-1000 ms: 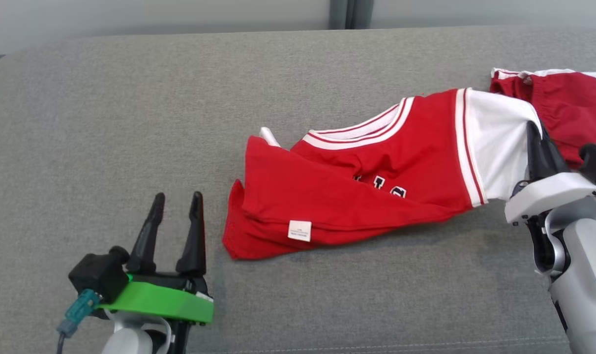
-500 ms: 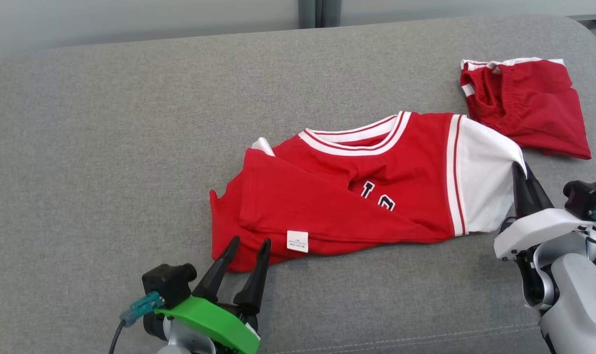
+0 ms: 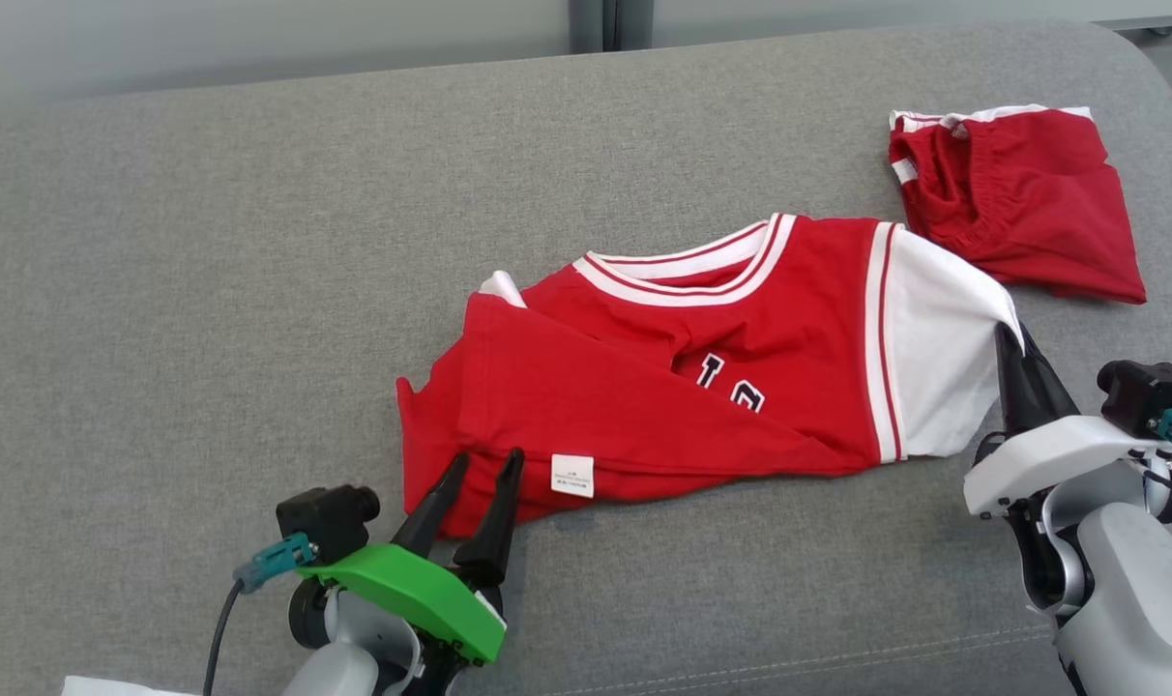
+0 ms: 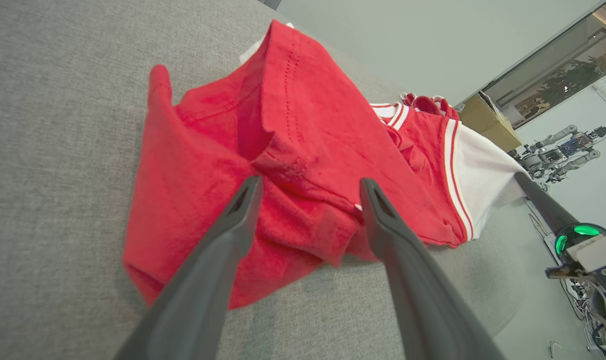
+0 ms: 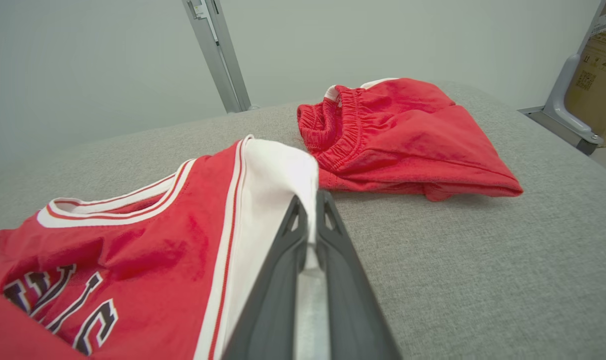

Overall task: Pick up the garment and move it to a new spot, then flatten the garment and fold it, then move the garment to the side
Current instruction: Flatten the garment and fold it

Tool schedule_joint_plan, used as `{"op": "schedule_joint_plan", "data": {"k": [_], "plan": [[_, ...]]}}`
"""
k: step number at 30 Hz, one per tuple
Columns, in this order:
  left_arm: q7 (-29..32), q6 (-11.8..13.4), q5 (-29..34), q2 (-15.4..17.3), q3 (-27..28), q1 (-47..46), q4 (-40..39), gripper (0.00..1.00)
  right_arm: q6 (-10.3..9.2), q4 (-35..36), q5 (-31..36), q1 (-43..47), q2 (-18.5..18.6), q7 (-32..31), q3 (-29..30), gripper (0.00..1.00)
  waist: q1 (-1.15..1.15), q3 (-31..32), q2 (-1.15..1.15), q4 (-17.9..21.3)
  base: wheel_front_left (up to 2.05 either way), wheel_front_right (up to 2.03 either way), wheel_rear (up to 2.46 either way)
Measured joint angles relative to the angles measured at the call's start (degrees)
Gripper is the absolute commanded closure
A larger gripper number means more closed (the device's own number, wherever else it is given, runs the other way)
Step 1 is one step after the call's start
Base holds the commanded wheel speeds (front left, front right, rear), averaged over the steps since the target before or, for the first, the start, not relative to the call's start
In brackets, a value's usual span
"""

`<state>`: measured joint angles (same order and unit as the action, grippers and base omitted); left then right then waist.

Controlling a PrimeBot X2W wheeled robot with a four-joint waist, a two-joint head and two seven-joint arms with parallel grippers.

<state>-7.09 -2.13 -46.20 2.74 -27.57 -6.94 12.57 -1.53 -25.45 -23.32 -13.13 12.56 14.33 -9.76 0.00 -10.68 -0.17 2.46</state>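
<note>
The red shirt [image 3: 702, 387] lies crumpled near the middle of the grey couch [image 3: 209, 290], its lower half folded over the chest lettering. The right gripper [image 3: 1010, 333] has its jaws clenched on the edge of the white sleeve, lifting it slightly. The left gripper [image 3: 487, 454] has its jaws released and spread wide, straddling a fold at the shirt's bottom corner, just beside a white label [image 3: 572, 476]. Folded red shorts [image 3: 1021, 208] sit near the held sleeve.
</note>
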Motion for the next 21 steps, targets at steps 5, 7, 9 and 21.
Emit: {"op": "schedule_joint_plan", "data": {"k": [5,7,9,21], "plan": [[0.4,1.2,-3.0,0.0,0.4,-1.7,2.8,0.0,0.44,0.0,0.1,0.5,-0.3,0.0,-0.7,1.0,0.0,0.2,0.0,0.8,0.0,0.0,0.0],[0.4,1.3,-3.6,0.0,0.1,-2.5,3.5,0.0,0.44,0.1,0.1,0.7,-0.4,0.0,-0.6,1.0,0.0,0.3,0.0,1.1,0.0,0.0,0.0],[0.4,1.7,-4.2,0.0,-0.2,-3.3,3.7,0.0,0.44,0.0,0.1,0.7,-0.4,0.0,-0.6,1.0,0.0,0.3,0.0,1.3,0.0,0.0,0.0],[-1.7,2.4,-4.4,0.0,-2.2,-7.3,5.8,0.93,0.49,0.1,0.2,0.7,-0.5,0.0,-0.6,1.0,0.0,0.2,0.0,2.0,0.0,0.0,0.0]]}}
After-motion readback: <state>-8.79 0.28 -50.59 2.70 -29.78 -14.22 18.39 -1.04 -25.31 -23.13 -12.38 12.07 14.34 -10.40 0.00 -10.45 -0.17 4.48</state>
